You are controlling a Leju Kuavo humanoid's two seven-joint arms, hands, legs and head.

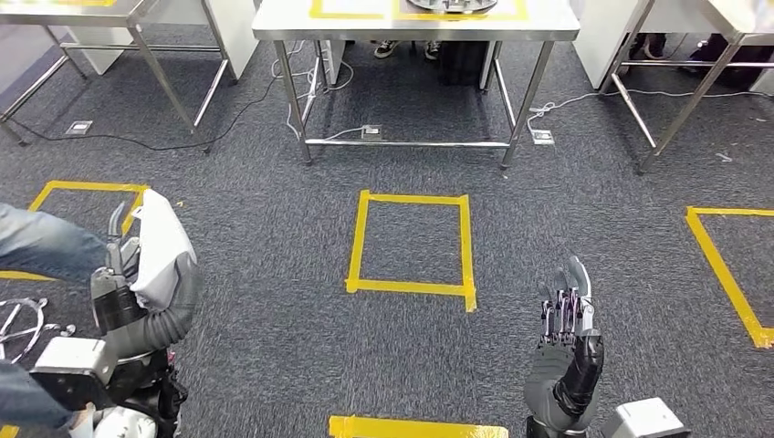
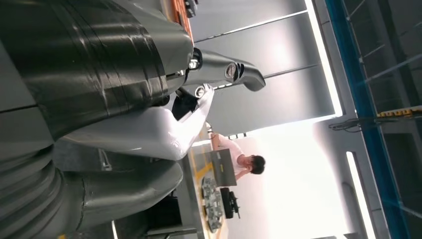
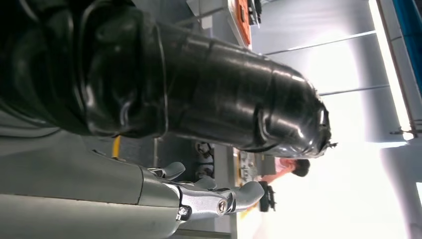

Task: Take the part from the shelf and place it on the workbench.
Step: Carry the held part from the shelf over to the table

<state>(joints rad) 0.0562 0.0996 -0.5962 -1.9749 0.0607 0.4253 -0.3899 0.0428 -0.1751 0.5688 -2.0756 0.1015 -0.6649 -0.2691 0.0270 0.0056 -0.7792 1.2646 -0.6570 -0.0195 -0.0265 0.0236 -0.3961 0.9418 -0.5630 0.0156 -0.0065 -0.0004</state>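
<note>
My left hand (image 1: pixel 119 292) is raised at the left of the head view and grips a smooth white part (image 1: pixel 162 242), which stands up out of it. In the left wrist view the white part (image 2: pixel 144 134) lies between the thick thumb (image 2: pixel 124 191) and the dark fingers (image 2: pixel 234 74). A person's denim trouser leg shows right beside that hand. My right hand (image 1: pixel 568 315) is held up at the lower right, fingers apart and pointing up, with nothing in it. The steel workbench (image 1: pixel 365 26) stands straight ahead, with yellow tape and a dark object (image 1: pixel 452 5) on top.
A yellow taped square (image 1: pixel 413 285) marks the grey carpet between me and the workbench. Other steel tables stand at the far left (image 1: pixel 137 18) and far right (image 1: pixel 721 32). Cables (image 1: pixel 228 119) run over the floor under them. A second denim trouser leg is at the lower left.
</note>
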